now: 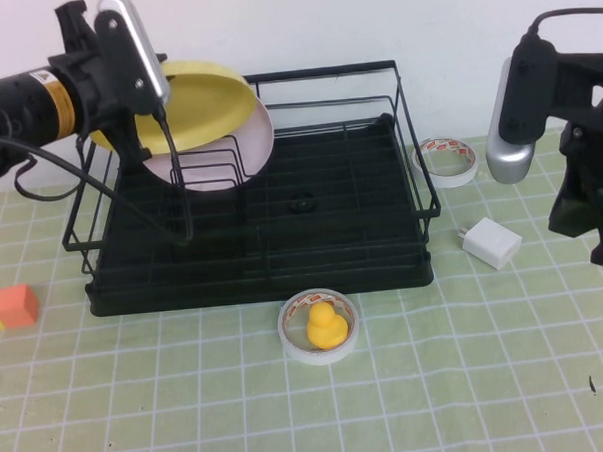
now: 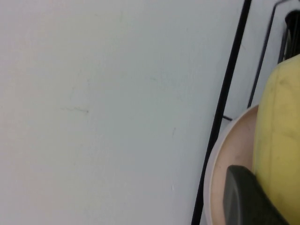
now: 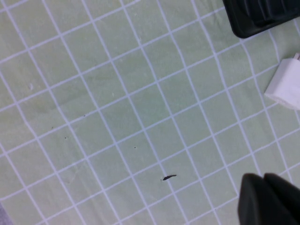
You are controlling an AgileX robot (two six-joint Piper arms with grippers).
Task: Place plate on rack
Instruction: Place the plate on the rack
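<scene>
The yellow plate (image 1: 201,105) is held tilted above the left end of the black wire rack (image 1: 341,219). My left gripper (image 1: 137,118) is shut on the plate's left edge. In the left wrist view one dark finger (image 2: 248,197) presses on the yellow plate (image 2: 281,122). A pale pink plate (image 1: 241,159) stands in the rack's upright slots just behind and below the yellow one, and it also shows in the left wrist view (image 2: 234,150). My right gripper (image 1: 594,238) hangs over the mat at the far right, shut and empty (image 3: 267,197).
A tape roll with a yellow duck (image 1: 324,325) inside lies in front of the rack. Another tape roll (image 1: 447,160) and a white charger (image 1: 489,243) lie to the rack's right. An orange and yellow block (image 1: 10,307) sits at the left edge.
</scene>
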